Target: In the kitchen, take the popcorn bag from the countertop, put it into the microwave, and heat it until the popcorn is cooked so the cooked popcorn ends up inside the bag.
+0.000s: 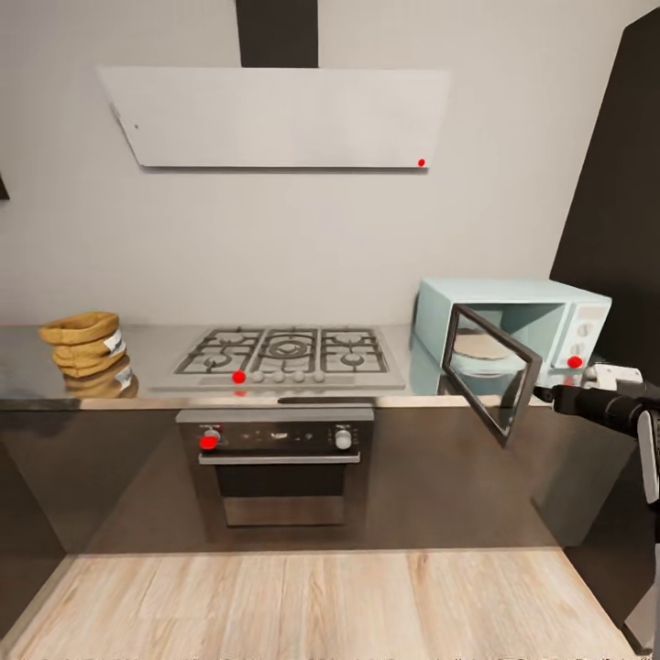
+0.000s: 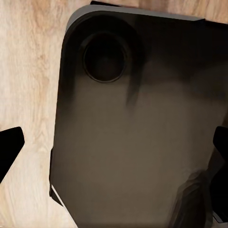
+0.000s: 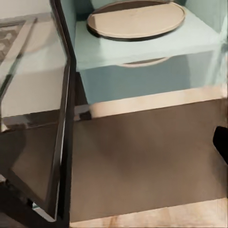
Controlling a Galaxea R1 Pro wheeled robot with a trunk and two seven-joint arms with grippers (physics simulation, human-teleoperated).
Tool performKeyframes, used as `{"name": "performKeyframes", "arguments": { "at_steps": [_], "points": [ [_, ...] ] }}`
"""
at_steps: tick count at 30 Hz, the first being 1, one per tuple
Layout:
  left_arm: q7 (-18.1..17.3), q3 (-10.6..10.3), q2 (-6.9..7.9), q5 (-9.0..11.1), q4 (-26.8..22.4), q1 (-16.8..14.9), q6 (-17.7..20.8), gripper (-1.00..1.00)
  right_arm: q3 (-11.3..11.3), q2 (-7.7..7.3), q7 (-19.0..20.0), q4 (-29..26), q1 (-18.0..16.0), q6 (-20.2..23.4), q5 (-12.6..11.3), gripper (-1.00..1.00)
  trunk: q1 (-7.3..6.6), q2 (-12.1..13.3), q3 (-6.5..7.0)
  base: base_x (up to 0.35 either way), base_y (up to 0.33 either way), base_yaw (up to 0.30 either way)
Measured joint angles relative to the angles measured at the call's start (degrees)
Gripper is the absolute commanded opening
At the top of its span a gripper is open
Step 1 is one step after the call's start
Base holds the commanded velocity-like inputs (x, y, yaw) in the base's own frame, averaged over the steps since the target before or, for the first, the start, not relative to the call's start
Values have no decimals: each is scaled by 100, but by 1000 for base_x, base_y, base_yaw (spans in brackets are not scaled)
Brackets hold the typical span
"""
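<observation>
Popcorn bag (image 1: 84, 346) sits at the far left of the countertop (image 1: 156, 353), a crumpled golden-brown paper sack with ringed folds, a rolled rim and a small white label on its side; its mirror image shows in the shiny grey metal just below it. It stands well apart from the microwave (image 1: 527, 321), with the gas hob (image 1: 289, 353) between them.

The microwave, pale mint-blue with a cream control panel and a red dot, stands at the right end of the countertop with its dark glass door (image 1: 490, 374) swung wide open. Inside, a round tan turntable (image 3: 136, 18) lies flat on the mint floor of the cavity, with nothing on it.

The right arm (image 1: 600, 403) reaches in from the right edge, its tip just beside the door's outer edge; whether it touches cannot be told. Of the right gripper, one dark fingertip (image 3: 221, 142) shows at the frame's edge, so its opening cannot be judged. The left gripper (image 2: 114, 147) is spread wide, dark fingertips (image 2: 9, 145) at either edge, holding nothing, above the robot's dark base (image 2: 137, 128) and wood floor (image 2: 28, 71).
</observation>
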Motion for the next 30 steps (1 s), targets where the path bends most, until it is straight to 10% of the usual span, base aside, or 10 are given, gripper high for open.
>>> {"name": "performKeyframes", "arguments": {
  "at_steps": [3,8,16,22,24,30],
  "points": [
    [0,-4,6,-1,1,-1,1,100,-82,-76,-518,385,2,-159,-135,100,0,0,-1,-11,99,0],
    [0,-3,8,-2,1,-1,1,100,-162,-198,-864,1959,3,-1053,606,100,0,0,-1,-2,15,0],
    [0,6,9,-1,1,-1,0,100,-151,-226,-1069,4593,4,-2214,768,100,0,0,-1,0,0,0],
    [0,7,9,1,0,-1,1,100,-103,-199,-1406,7678,9,-4155,774,100,0,0,-2,0,0,0],
    [0,7,9,3,1,-1,1,100,-101,-161,-1503,7926,96,-4474,770,100,0,0,-1,0,0,0],
    [0,21,9,8,0,-1,2,100,-84,360,-1678,8151,1544,-5039,774,100,0,0,-2,0,0,0]
  ]
}}
